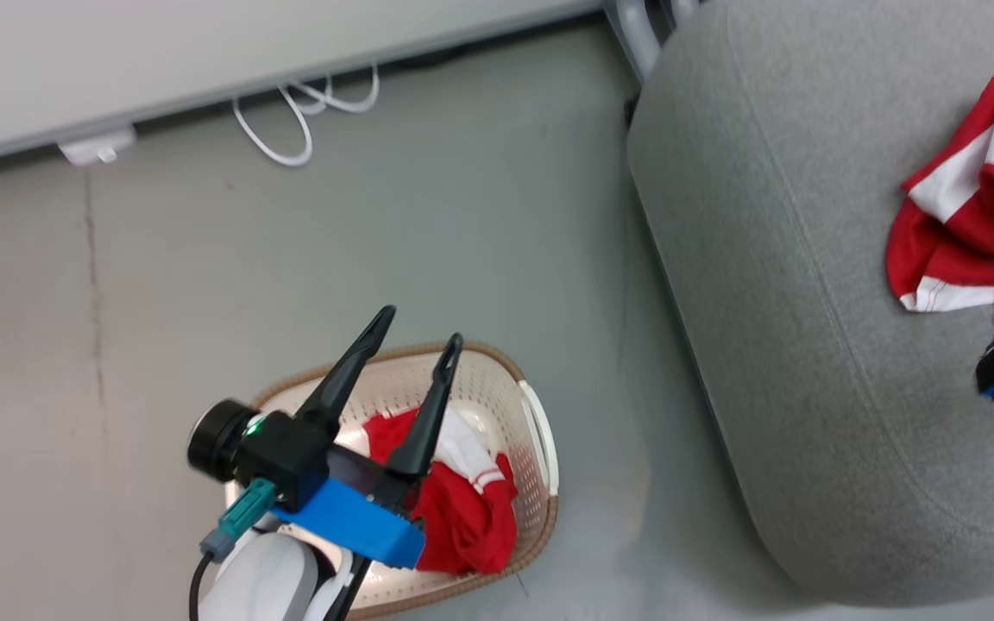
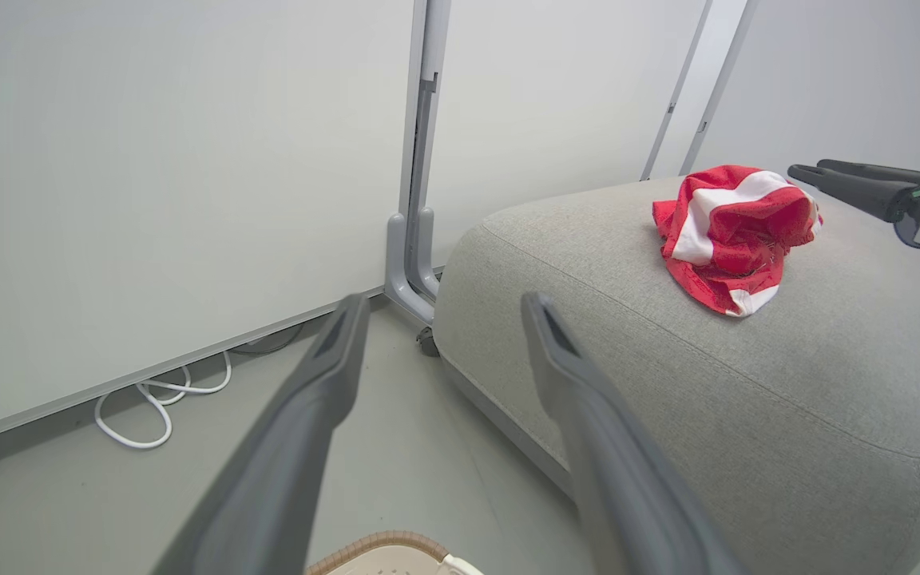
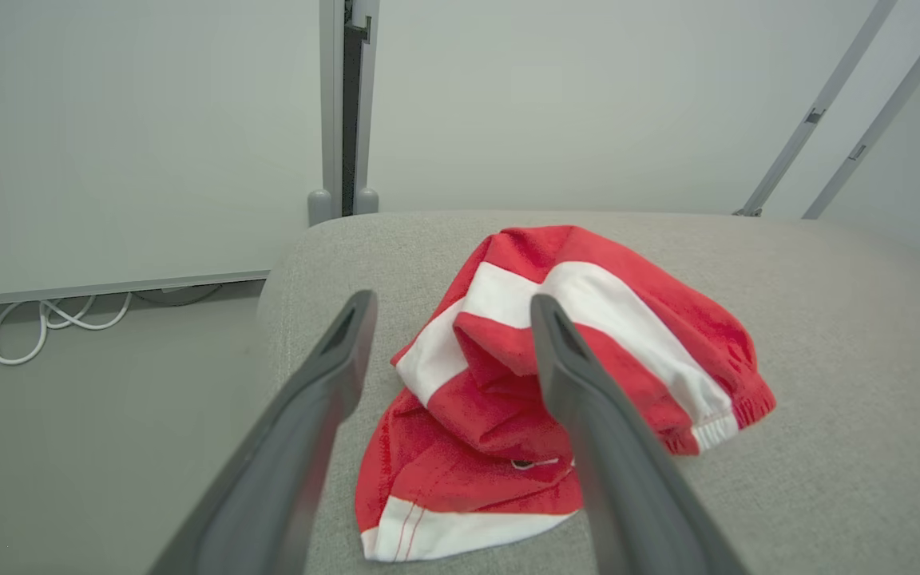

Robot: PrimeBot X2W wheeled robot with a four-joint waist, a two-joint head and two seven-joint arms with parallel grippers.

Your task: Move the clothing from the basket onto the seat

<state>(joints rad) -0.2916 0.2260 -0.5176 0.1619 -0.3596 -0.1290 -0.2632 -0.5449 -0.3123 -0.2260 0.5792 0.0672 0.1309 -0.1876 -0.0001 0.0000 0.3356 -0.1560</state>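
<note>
White cable (image 1: 317, 103) far left on the floor (image 1: 160, 285). My left tool (image 1: 423, 325), spread wide and empty, hangs over the basket (image 1: 542, 431); a red garment (image 1: 471, 517) lies bunched inside, long axis far-left to near-right. On the seat (image 1: 764, 302), the second garment (image 1: 928, 250), crumpled; my right tool (image 3: 452, 302) gapes empty just beside it.

Red garment (image 3: 476, 399) with white bands on grey seat (image 3: 827, 399); second garment (image 1: 471, 517), red and white, in cream, brown-rimmed basket (image 1: 497, 392).
</note>
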